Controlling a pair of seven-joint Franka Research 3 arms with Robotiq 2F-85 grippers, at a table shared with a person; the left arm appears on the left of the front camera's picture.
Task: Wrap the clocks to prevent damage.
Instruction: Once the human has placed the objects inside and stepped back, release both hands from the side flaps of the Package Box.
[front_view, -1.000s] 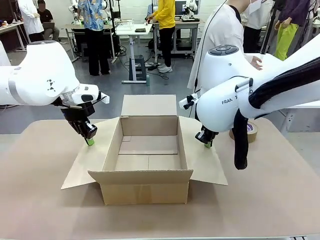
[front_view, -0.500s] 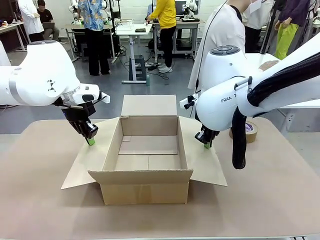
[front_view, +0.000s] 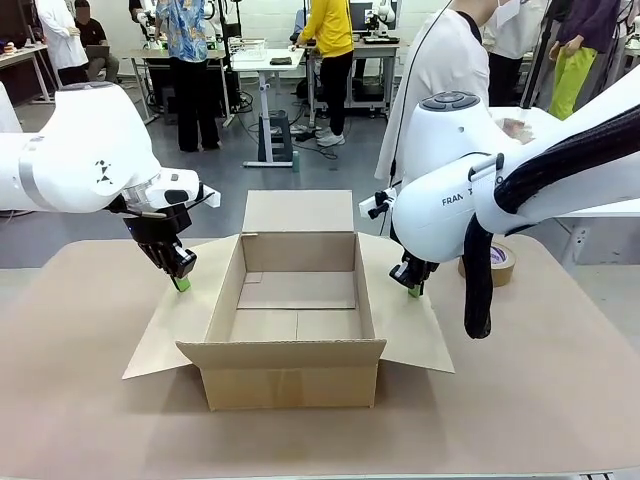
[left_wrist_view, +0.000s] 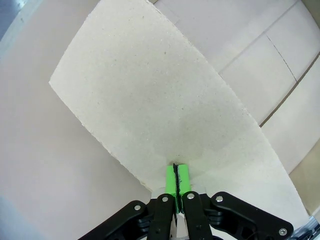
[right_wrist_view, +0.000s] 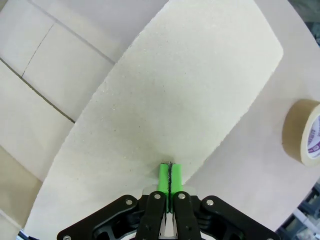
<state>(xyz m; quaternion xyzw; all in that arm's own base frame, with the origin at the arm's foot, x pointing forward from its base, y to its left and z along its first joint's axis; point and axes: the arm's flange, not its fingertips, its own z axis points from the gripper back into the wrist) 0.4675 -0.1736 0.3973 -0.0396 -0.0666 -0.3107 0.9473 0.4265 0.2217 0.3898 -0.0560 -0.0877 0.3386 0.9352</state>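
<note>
The clocks are out of view. An open, empty cardboard box (front_view: 290, 375) stands mid-table with its flaps spread. My left gripper (front_view: 180, 284) is shut, its green tips resting on the box's left flap (front_view: 170, 330). In the left wrist view the left gripper (left_wrist_view: 177, 177) has its pads pressed together against that flap (left_wrist_view: 150, 100). My right gripper (front_view: 413, 291) is shut too, tips down on the right flap (front_view: 415, 335). The right wrist view shows the right gripper (right_wrist_view: 170, 177) with nothing between the pads, touching the flap (right_wrist_view: 190, 90).
A roll of brown tape (front_view: 497, 263) lies on the table behind my right arm, and shows again as the tape roll (right_wrist_view: 305, 132) at the right edge. A person in white (front_view: 445, 70) stands at the far side. Bare tabletop (front_view: 520, 400) surrounds the box.
Both arms and the box have stayed put. The person's hand behind my right arm shifted slightly.
</note>
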